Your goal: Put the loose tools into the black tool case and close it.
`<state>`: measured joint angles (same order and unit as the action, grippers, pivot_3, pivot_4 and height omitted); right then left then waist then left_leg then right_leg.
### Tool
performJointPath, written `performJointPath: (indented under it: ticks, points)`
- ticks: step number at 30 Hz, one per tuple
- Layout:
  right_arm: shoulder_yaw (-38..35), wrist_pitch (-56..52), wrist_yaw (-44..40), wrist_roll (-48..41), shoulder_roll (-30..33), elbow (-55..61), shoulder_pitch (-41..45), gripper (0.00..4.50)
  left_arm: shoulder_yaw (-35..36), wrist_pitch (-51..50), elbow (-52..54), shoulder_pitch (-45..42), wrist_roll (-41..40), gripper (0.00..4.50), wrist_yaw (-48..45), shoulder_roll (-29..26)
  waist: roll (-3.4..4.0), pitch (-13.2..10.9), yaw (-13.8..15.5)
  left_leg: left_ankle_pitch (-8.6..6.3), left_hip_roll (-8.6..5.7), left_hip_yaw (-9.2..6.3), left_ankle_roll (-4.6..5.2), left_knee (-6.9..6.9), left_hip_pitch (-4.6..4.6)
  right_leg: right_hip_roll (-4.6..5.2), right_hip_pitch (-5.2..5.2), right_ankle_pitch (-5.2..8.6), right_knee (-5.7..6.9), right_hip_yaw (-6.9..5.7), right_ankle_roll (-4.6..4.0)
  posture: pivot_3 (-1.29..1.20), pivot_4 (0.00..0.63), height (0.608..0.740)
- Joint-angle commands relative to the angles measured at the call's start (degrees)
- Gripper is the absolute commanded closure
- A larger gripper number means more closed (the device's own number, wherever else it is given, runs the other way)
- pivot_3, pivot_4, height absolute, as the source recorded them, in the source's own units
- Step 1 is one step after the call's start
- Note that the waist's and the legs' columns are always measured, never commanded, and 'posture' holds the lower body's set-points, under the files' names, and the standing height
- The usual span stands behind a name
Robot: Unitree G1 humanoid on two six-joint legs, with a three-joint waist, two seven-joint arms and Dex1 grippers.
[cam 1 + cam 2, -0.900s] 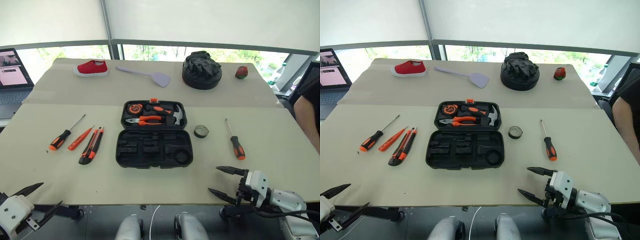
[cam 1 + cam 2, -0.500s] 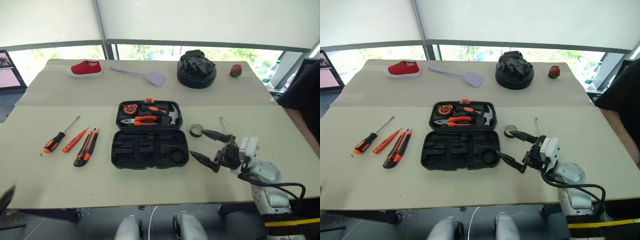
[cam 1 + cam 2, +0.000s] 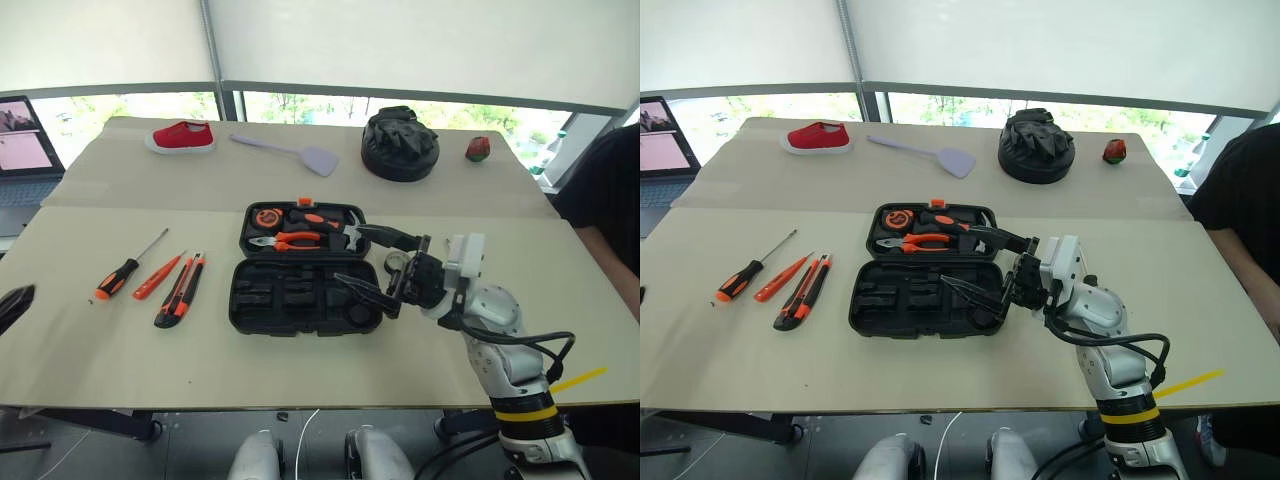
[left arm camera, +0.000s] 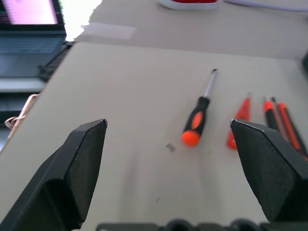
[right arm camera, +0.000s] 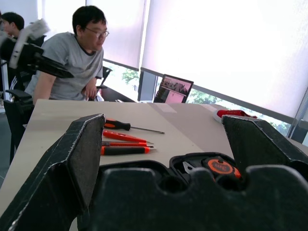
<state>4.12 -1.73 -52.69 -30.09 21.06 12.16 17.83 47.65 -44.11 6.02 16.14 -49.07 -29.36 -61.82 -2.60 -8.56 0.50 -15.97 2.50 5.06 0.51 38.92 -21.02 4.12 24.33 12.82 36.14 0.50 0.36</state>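
The black tool case point(image 3: 300, 296) lies open in the middle of the table, its far half holding pliers and a hammer. To its left lie a black-and-orange screwdriver point(image 3: 125, 270), a slim orange screwdriver point(image 3: 160, 277) and the utility knife point(image 3: 181, 291). My right gripper point(image 3: 350, 255) hovers open over the case's right end, pointing left, with nothing between its fingers. The tape roll point(image 3: 395, 262) sits mostly hidden behind it. My left gripper point(image 4: 168, 123) is open and empty at the table's left edge, facing the screwdriver point(image 4: 197, 122).
Along the far side lie a red shoe point(image 3: 182, 136), a lilac spatula point(image 3: 290, 150), a round black bundle point(image 3: 400, 145) and a small red object point(image 3: 478, 148). A laptop point(image 3: 25, 150) stands at the far left. A person point(image 3: 605, 200) sits at the right.
My right gripper has swung from the table's near right edge up and leftward to the case's right end, still open. The left gripper has slid out toward the left edge.
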Motion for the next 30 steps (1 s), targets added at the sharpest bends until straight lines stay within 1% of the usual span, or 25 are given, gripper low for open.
performJointPath:
  ticks: [1,2,4,7,10,12,14,18,20,22,24,25,26,27,30]
  points:
    - [-0.4,0.0,0.1,0.5,-0.2,-0.2,1.9,0.00,-18.7,-0.9,-14.7,-16.9,10.6,0.10,-0.7,-6.7,-0.05,0.0,-0.1,0.01,0.03,0.05,-0.03,-0.03,-0.07,-0.09,0.06,0.00,-0.01,0.01,-0.02,0.00,0.150,0.740]
    - [-0.4,0.5,0.0,0.8,-0.3,-0.8,2.4,0.00,-24.2,-0.1,-19.1,-22.8,13.7,0.10,-2.2,-7.5,-0.03,0.0,-0.2,0.00,0.06,0.09,-0.06,-0.07,-0.10,-0.17,0.10,0.00,-0.03,0.02,-0.03,0.00,0.150,0.740]
    - [-0.6,0.8,0.1,1.1,-0.5,-1.2,2.9,0.00,-32.4,0.7,-26.1,-32.0,18.4,0.10,-6.7,-7.1,0.00,0.0,-0.6,-0.03,0.10,0.13,-0.13,-0.13,-0.15,-0.32,0.16,-0.01,-0.05,0.04,-0.06,0.00,0.150,0.740]
    - [-1.2,0.9,0.6,1.3,-0.2,-0.5,2.5,0.00,-40.0,2.7,-35.0,-41.6,24.0,0.10,-11.6,-4.6,-0.01,0.0,-1.2,-0.11,0.26,0.21,-0.30,-0.16,-0.20,-0.56,0.23,-0.02,-0.05,0.10,-0.12,0.00,0.150,0.740]
    - [-1.9,0.5,0.9,1.5,0.5,1.3,1.0,0.00,-44.9,5.2,-42.2,-48.1,29.4,0.10,-14.7,-2.8,-0.04,0.0,-1.5,-0.13,0.35,0.22,-0.33,-0.17,-0.44,-0.68,0.42,-0.01,0.01,0.12,-0.13,0.00,0.150,0.740]
    - [-2.4,0.2,1.4,1.5,1.0,2.5,0.1,0.00,-46.2,4.6,-44.5,-50.5,31.1,0.10,-16.1,-2.4,-0.06,0.0,-1.5,-0.11,0.35,0.25,-0.38,-0.06,-0.95,-0.68,0.85,-0.02,0.04,0.16,-0.11,0.00,0.150,0.740]
    - [-2.8,0.0,2.2,1.5,1.3,3.3,-0.6,0.00,-47.2,3.2,-44.9,-51.1,32.0,0.10,-18.5,-2.3,-0.06,0.0,-1.5,0.01,0.35,0.24,-0.60,0.02,-1.16,-0.67,1.01,-0.03,0.05,0.15,-0.10,0.00,0.150,0.740]
    - [-2.8,0.0,2.8,1.7,1.5,3.7,-1.0,0.00,-47.7,2.5,-46.7,-51.9,34.2,0.10,-20.9,-2.0,-0.06,0.0,-1.3,-0.15,0.35,0.24,-0.31,0.05,-1.20,-0.63,1.00,-0.02,0.01,0.15,-0.07,0.00,0.150,0.740]
    - [-2.6,0.2,3.1,1.9,1.4,3.8,-1.0,0.00,-45.8,3.2,-47.8,-52.5,35.0,0.10,-17.9,-1.2,-0.07,0.0,-1.3,-0.15,0.35,0.23,-0.31,0.08,-1.16,-0.63,0.96,-0.02,0.03,0.15,-0.07,0.00,0.150,0.740]
    - [-2.5,0.7,2.8,2.2,1.5,3.2,-0.6,0.00,-46.7,1.9,-46.8,-51.2,34.9,0.10,-21.5,-1.6,-0.07,0.0,-1.3,-0.15,0.35,0.23,-0.30,0.11,-1.12,-0.62,0.96,-0.02,0.01,0.17,-0.07,0.00,0.150,0.740]
    - [-2.7,1.3,2.6,2.5,1.4,2.3,0.2,0.00,-47.5,1.7,-46.9,-49.7,35.6,0.62,-23.5,-2.2,-0.07,0.0,-1.3,-0.14,0.35,0.24,-0.32,0.13,-1.03,-0.62,0.94,-0.03,0.07,0.21,-0.08,0.00,0.150,0.740]
    - [-2.8,1.5,2.5,2.6,1.3,1.7,0.7,0.00,-47.5,2.0,-47.5,-49.2,36.2,0.77,-23.5,-2.3,-0.07,0.0,-1.3,-0.14,0.35,0.24,-0.33,0.15,-0.98,-0.62,0.92,-0.03,0.11,0.21,-0.09,0.00,0.150,0.740]
    - [-3.0,1.8,2.5,2.6,1.3,1.2,1.1,0.00,-47.3,2.0,-48.0,-49.0,36.6,1.19,-23.5,-2.2,-0.07,0.0,-1.4,-0.12,0.35,0.23,-0.35,0.16,-0.90,-0.62,0.88,-0.04,0.14,0.22,-0.11,0.00,0.150,0.740]
    - [-3.0,2.0,2.3,2.6,1.2,0.9,1.4,0.00,-47.1,2.0,-48.2,-48.9,36.7,1.43,-23.7,-2.0,-0.07,0.0,-1.4,-0.10,0.35,0.26,-0.36,0.16,-0.81,-0.62,0.85,-0.05,0.21,0.28,-0.13,0.00,0.150,0.740]
    - [-3.2,2.5,1.7,2.5,1.4,0.5,0.9,0.00,-45.9,2.3,-47.6,-48.3,36.6,2.42,-23.8,-1.1,-0.07,0.0,-1.3,-0.10,0.34,0.27,-0.36,0.27,-0.69,-0.62,0.83,-0.04,0.54,0.35,-0.14,0.00,0.150,0.740]
